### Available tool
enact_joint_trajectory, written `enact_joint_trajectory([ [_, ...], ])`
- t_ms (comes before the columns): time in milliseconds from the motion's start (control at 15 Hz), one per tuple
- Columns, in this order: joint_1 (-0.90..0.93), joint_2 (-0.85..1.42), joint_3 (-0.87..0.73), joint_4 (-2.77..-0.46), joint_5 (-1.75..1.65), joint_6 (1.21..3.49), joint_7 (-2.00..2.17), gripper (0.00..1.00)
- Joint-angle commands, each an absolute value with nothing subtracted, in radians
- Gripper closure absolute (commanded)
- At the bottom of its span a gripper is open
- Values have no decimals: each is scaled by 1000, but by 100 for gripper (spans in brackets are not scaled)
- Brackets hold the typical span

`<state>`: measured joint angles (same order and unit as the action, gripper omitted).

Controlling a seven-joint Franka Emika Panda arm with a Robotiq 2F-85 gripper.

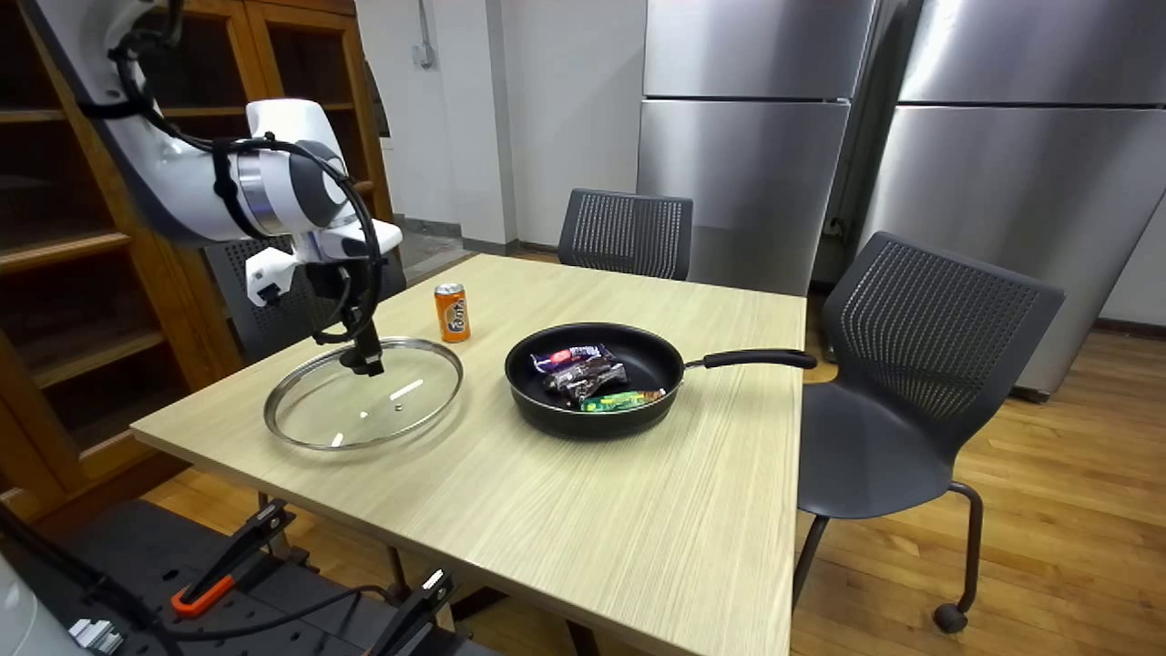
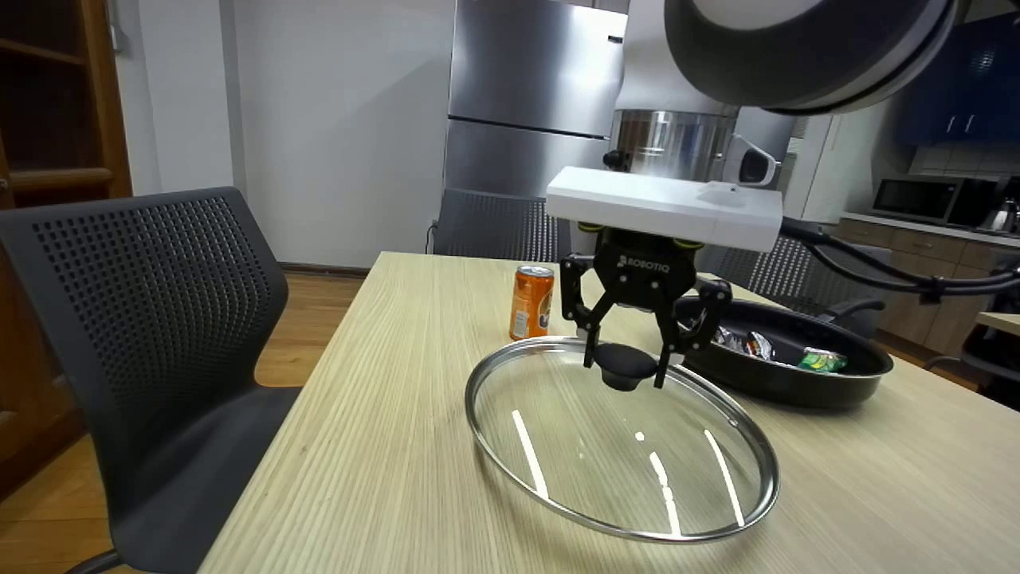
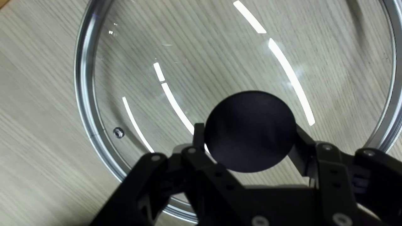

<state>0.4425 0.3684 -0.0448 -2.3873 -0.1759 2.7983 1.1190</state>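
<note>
My gripper [image 2: 625, 368] points down with its jaws closed on the black knob [image 3: 250, 125] of a glass lid [image 2: 598, 470]. In the wrist view, fingers [image 3: 198, 135] press the knob from both sides. The lid, with its steel rim, appears a little off the table, a faint shadow below it. Close behind the lid stands an orange Fanta can [image 1: 453, 315]. A black frying pan [image 1: 592, 423] sits apart from the lid; inside are a purple packet [image 1: 571, 356], a dark wrapper [image 1: 588, 375] and a green packet [image 1: 624, 401].
The pan's black handle [image 1: 761, 359] reaches toward one edge of the pale wooden table [image 1: 510, 510]. Dark chairs [image 1: 627, 232] surround the table, one close beside it in an exterior view [image 2: 151, 319]. Clamps [image 1: 232, 565] are fixed on the dark base near the arm.
</note>
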Motion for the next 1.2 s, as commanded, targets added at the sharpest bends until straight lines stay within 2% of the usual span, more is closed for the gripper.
enact_joint_trajectory([
  [0, 393, 243, -33, -2459, -163, 2804, 1079, 61],
  [600, 266, 86, -9, -2515, -125, 2784, 985, 61],
  [1133, 146, 39, -13, -2473, 13, 2745, 825, 61],
])
